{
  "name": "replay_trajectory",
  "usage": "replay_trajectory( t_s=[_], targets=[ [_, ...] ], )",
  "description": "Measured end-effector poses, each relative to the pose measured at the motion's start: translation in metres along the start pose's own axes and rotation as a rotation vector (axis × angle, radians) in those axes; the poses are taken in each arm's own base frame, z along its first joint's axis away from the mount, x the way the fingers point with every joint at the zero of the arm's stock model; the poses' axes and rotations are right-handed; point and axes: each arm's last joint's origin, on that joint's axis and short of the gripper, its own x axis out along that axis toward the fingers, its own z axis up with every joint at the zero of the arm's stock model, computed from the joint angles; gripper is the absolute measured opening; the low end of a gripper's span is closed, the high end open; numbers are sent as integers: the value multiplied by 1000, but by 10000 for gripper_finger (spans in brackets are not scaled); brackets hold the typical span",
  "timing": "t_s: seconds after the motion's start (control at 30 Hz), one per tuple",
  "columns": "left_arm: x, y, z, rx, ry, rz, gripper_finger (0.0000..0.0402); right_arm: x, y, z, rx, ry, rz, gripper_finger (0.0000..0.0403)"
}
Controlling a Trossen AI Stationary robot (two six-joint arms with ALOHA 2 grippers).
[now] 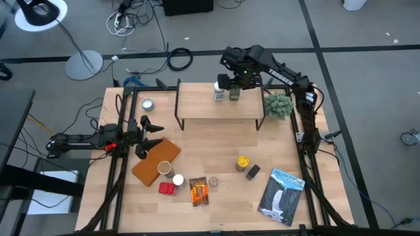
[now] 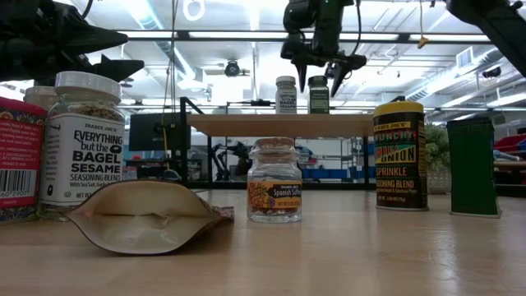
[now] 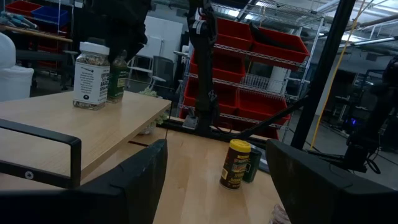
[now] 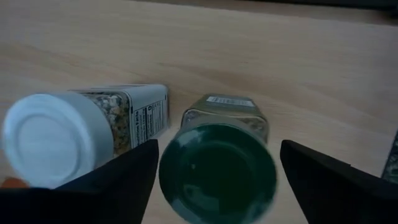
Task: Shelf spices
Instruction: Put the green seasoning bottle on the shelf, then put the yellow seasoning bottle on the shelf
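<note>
Wooden table (image 1: 216, 147), shelf (image 1: 220, 103) upper centre | right gripper (image 1: 234, 81) spread wide astride green-lidded jar (image 4: 217, 163), nothing gripped | left gripper (image 1: 152, 133) parted, empty | glass jar: rigid, slick, breakable; grasp the body below the lid

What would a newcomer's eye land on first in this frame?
The right gripper hangs open just above the green-lidded jar, which stands on the shelf beside a white-lidded jar. Most spices are not yet on the shelf: a yellow-lidded jar, a dark box, an orange packet and a red tin sit on the table's near half. The left gripper waits open at the table's left edge.
</note>
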Motion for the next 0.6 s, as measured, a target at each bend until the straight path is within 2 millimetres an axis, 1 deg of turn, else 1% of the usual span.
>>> replay_trajectory(
  t_s=[0.1,0.17,0.27,0.37,0.43,0.5,0.6],
  targets=[
    [0,0,0,0,0,0,278,-10,-4,-1,-12,-18,17,341],
    [0,0,0,0,0,0,278,-19,-7,-2,-26,-54,32,341],
    [0,0,0,0,0,0,278,-39,-14,-6,-46,-135,47,340],
    [0,0,0,0,0,0,278,-59,-18,-18,-113,-214,46,338],
    [0,0,0,0,0,0,278,-74,-19,-34,-185,-267,31,338],
    [0,0,0,0,0,0,278,-88,-18,-58,-278,-338,-5,338],
    [0,0,0,0,0,0,278,-103,-11,-105,-473,-490,-65,341]
  ],
)
